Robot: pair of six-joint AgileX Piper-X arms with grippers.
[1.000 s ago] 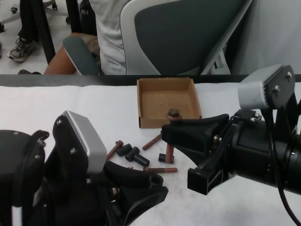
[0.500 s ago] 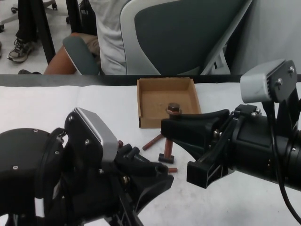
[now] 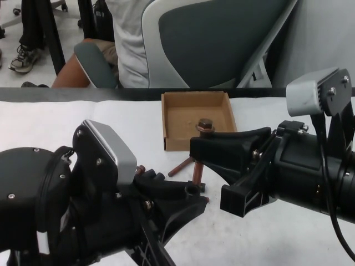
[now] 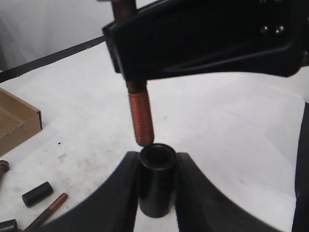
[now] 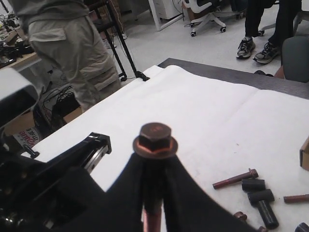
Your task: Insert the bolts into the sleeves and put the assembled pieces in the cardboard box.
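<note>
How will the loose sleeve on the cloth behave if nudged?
Probably rolls: the loose sleeve is a short cylinder lying on its side. Likely stiff: the held sleeve looks undeformed in the left gripper. The cloth may slow it.

The high view looks forward and down over the surface from behind. Both wrist views sit close; all share the bolt.

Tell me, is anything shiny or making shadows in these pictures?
Left wrist view: the black sleeve in the left end effector glints faintly along its rim, and the white cloth carries only soft grey shadows. Right wrist view: the bolt has a dull shine on its head. High view: the cardboard box is evenly lit, with no glare.
</note>
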